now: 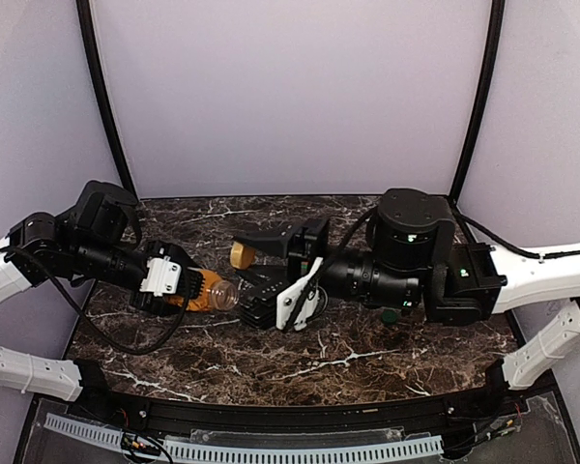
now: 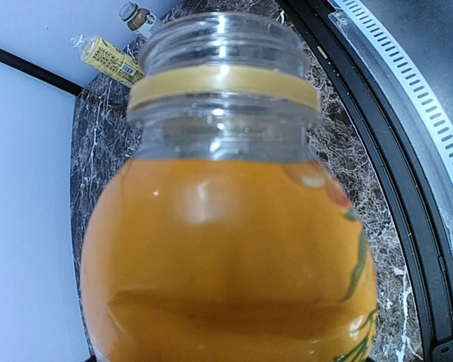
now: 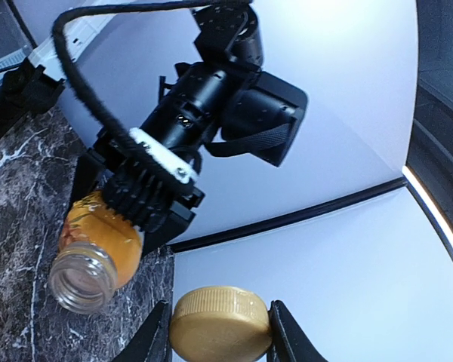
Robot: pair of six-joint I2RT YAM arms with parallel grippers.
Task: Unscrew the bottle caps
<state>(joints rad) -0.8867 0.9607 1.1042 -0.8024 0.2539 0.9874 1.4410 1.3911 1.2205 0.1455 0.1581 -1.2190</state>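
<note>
While the marble tabletop [image 1: 367,358] carries everything, the work is happening over its left half. The left gripper [image 1: 195,290] is clamped round the belly of the orange bottle [image 2: 226,256], which it holds tipped well over with the open mouth pointing towards the right arm. The right gripper [image 3: 219,339] has its fingers drawn narrow on the gold cap [image 1: 242,254], which is clear of the bottle, just beside its mouth and a little further back.

This cap looks finished, so the step in hand is to set it down. I would lower it flat onto bare marble before letting go, so it does not roll. The bottle needs standing upright first or alongside, as the juice sits close to the neck and could spill at this tilt.

Counted, there are three bottles: the orange one, plus a yellow-green bottle [image 2: 109,60] and a small brown bottle [image 2: 136,15] standing at the right of the table. Two caps show, the gold one and a green one on the table; whether the other two bottles are capped is too small to tell.
</note>
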